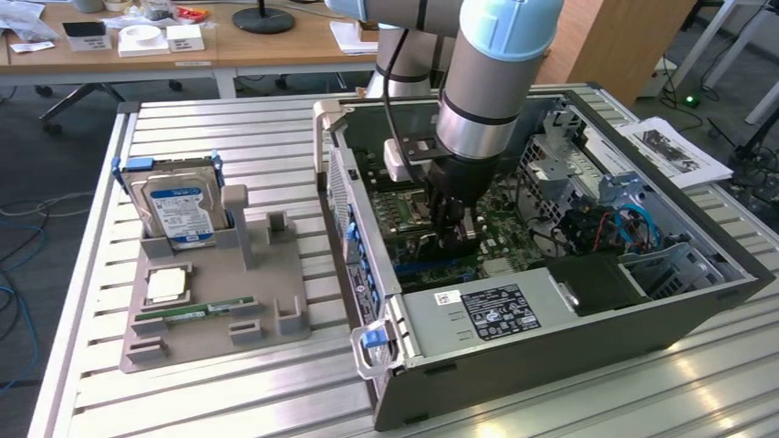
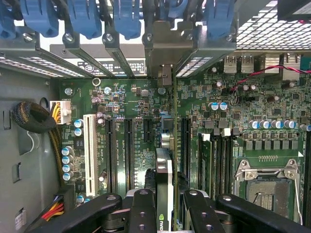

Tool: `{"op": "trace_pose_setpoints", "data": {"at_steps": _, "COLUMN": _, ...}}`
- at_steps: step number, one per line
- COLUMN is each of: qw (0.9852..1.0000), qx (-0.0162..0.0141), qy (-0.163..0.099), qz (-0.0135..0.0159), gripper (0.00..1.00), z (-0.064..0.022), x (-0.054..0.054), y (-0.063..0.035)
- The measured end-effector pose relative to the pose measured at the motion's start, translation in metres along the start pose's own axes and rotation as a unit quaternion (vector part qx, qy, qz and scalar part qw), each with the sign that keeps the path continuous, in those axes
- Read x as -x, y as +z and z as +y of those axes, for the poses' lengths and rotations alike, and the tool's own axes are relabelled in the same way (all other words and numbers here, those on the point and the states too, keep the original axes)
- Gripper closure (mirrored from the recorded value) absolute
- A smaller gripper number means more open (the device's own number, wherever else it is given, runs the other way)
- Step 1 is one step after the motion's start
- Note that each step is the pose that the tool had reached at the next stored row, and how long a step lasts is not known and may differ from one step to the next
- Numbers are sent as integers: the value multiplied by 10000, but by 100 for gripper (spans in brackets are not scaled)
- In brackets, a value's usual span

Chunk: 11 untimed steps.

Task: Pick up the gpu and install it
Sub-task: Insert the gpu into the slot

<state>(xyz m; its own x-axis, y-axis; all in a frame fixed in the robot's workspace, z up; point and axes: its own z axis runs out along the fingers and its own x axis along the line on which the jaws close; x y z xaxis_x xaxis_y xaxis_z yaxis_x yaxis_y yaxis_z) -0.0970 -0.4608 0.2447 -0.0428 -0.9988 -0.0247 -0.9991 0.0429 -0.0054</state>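
My gripper (image 1: 453, 235) reaches down into the open computer case (image 1: 572, 315), just above the green motherboard (image 1: 408, 214). In the wrist view the gripper (image 2: 170, 209) is shut on the gpu (image 2: 164, 182). The card is seen edge-on, a thin dark board with a logo on its edge, held between the black fingers (image 2: 142, 208). It stands upright along a long expansion slot (image 2: 185, 145). Its silver end bracket (image 2: 167, 56) lines up with the rear slot openings of the case. I cannot tell whether the card sits in the slot or just above it.
A row of blue retainer clips (image 2: 85, 17) lines the rear slot openings. The CPU socket (image 2: 265, 187) and cable bundles (image 2: 34, 119) lie beside the slots. Outside the case, a grey holder (image 1: 207, 306) carries a hard drive (image 1: 182, 210) and a green RAM stick (image 1: 201, 310).
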Motion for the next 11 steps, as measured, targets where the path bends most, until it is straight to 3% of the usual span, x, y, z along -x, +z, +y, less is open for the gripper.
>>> {"op": "trace_pose_setpoints", "data": {"at_steps": 11, "qw": 10000, "qx": -2, "qy": 0, "qz": -1, "gripper": 73, "z": 4, "x": 0, "y": 3}}
